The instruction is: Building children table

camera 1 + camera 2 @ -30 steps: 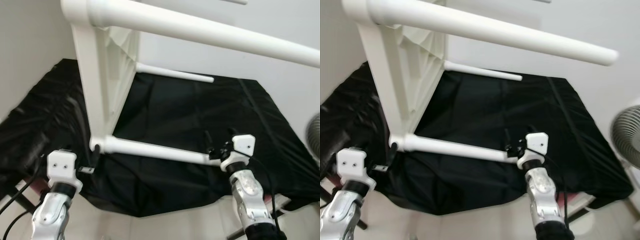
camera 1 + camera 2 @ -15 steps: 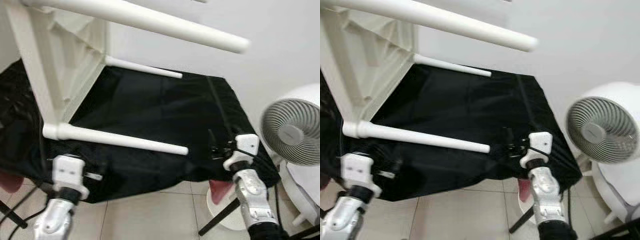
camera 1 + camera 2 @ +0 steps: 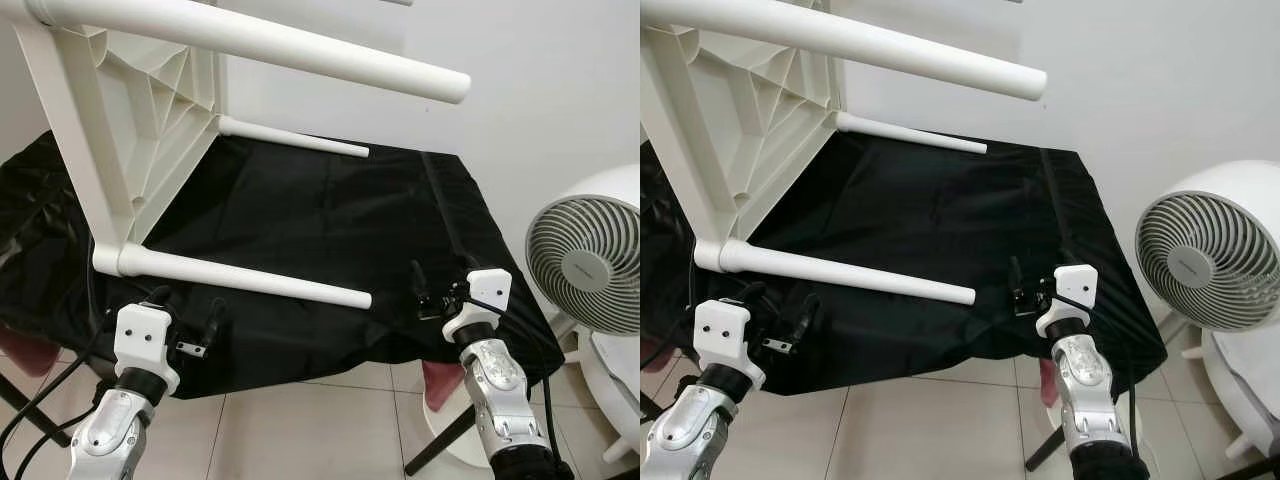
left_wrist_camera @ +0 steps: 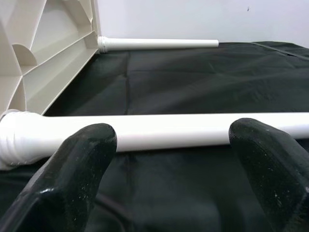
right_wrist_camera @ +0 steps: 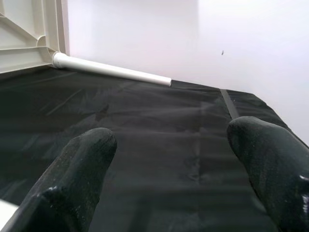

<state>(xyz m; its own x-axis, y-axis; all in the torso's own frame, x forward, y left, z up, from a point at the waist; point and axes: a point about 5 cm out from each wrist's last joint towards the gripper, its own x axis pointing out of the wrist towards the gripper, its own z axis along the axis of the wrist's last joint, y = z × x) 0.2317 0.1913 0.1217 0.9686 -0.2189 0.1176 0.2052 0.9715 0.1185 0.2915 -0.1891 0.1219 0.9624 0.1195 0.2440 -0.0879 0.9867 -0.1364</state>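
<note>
**Children's table on its side, both claws spread and empty**

The white plastic children's table (image 3: 140, 120) lies tipped on its side on a work surface draped in black cloth (image 3: 330, 215), its ribbed underside facing the room and its round white legs pointing out toward the robot's right. I count four legs: one high at the top (image 3: 300, 45), one far back by the wall (image 3: 290, 138), one showing only its tip at the top edge of the view, and the lowest, nearest one (image 3: 240, 280), which runs level just above the cloth along the front edge.

That lowest leg is what the next move looks to depend on. Its long axis runs left to right across the robot's front, socket end at the left, free end at the right. The left gripper (image 3: 185, 322) sits just below and in front of it, near the socket end, and the left wrist camera looks between its two black fingers (image 4: 72, 174) at the leg lying crosswise just beyond them. The fingers are spread wide, holding nothing. By my reckoning this arm is the nearer one and need only reach forward and a little up to close across the leg.

The right gripper (image 3: 430, 295) hovers past the leg's free tip, apart from it, over the cloth's front right part. Its fingers (image 5: 72, 179) are spread too, with nothing between them.

One white round fan (image 3: 590, 262) stands on the tiled floor (image 3: 300, 430) to the right.
</note>
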